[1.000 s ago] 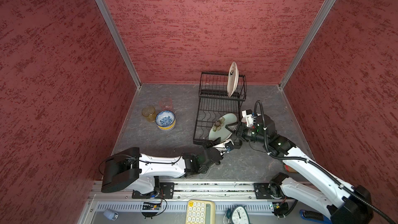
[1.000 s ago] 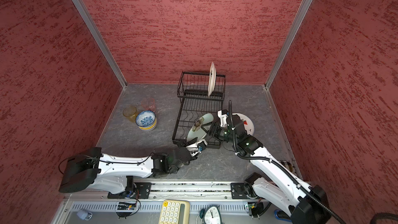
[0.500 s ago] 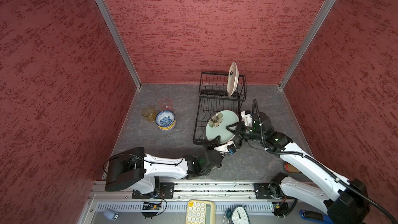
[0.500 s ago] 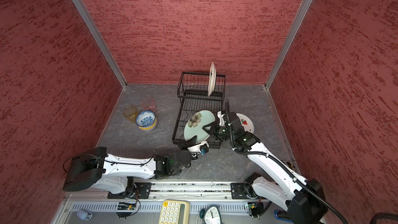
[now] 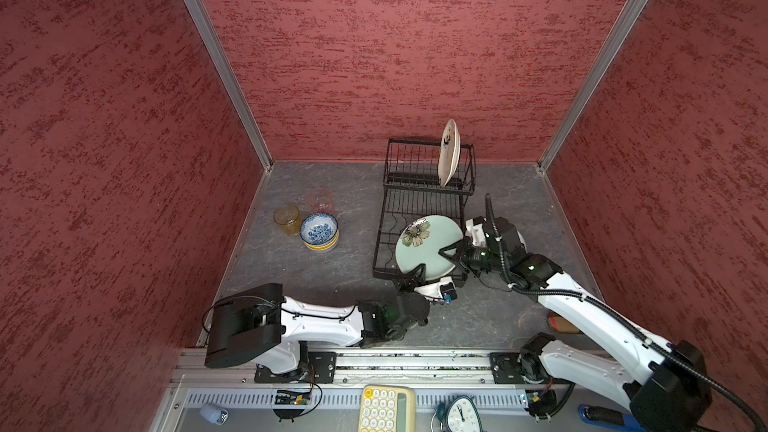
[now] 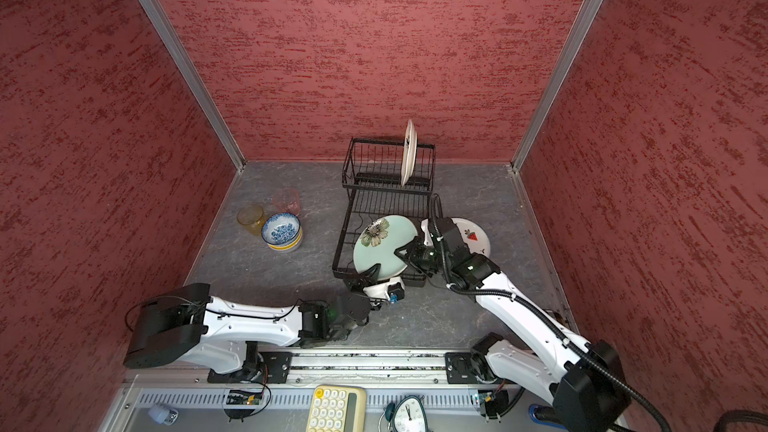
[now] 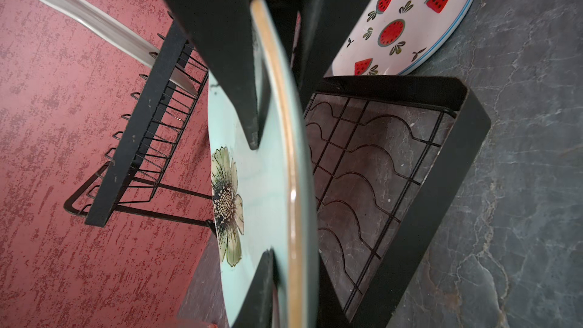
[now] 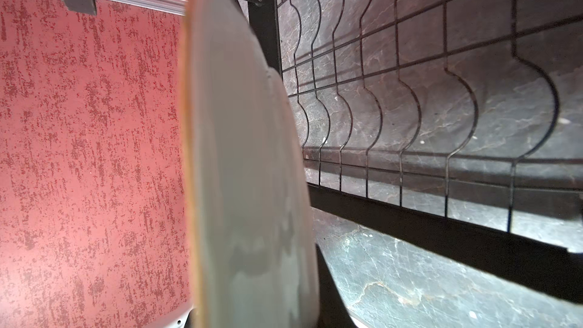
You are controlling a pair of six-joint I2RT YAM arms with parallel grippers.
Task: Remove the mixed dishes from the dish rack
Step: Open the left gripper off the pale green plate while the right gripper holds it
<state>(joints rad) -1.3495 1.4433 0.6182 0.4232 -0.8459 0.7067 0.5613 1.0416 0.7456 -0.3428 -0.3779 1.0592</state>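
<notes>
Red textured walls (image 5: 374, 56), grey marble desk (image 5: 353, 263). On it, dish rack (image 5: 380, 238) sits toward 12 o'clock. Above the tray's 6 o'clock end: pale green plate (image 5: 419, 249), face up, carried by both arms. The left claw (image 5: 415, 274) is clamped on its 6 o'clock rim, the right claw (image 5: 451, 251) on its 3 o'clock rim. A cream plate (image 5: 449, 151) stands upright in the tall basket. The watermelon plate (image 6: 473, 236) lies flat on the desk at the rack's 3 o'clock. The bowl stack (image 5: 319, 229), amber tumbler (image 5: 286, 218) and pink tumbler (image 5: 320, 200) are grouped at the rack's 9 o'clock, well apart from it.
</notes>
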